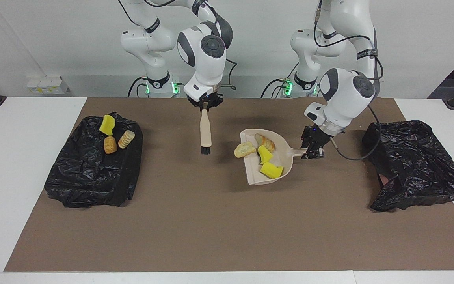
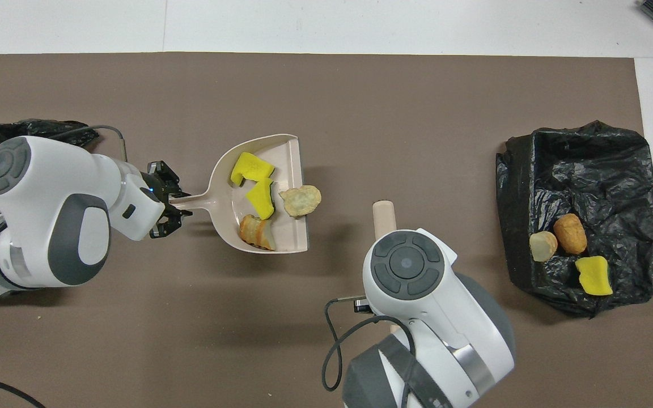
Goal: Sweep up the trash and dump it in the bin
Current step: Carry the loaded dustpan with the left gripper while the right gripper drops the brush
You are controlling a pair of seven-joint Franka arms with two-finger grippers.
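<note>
My left gripper (image 1: 311,149) is shut on the handle of the beige dustpan (image 1: 283,157) and holds it raised over the middle of the mat. The same gripper (image 2: 170,199) and dustpan (image 2: 288,156) show in the overhead view. In the pan lies trash: two yellow scraps (image 1: 272,170) (image 2: 251,168), a brown bread lump (image 1: 267,142) and a tan lump (image 1: 244,150) (image 2: 301,200) at the pan's open lip. My right gripper (image 1: 205,105) is shut on the beige brush (image 1: 205,130), hanging bristles down above the mat beside the pan. From overhead only the brush's end (image 2: 384,218) shows.
A black bag-lined bin (image 1: 412,165) (image 2: 54,129) stands at the left arm's end of the table. Another black-lined bin (image 1: 89,177) (image 2: 587,170) at the right arm's end holds a yellow scrap (image 1: 107,124) and two bread lumps (image 1: 110,145).
</note>
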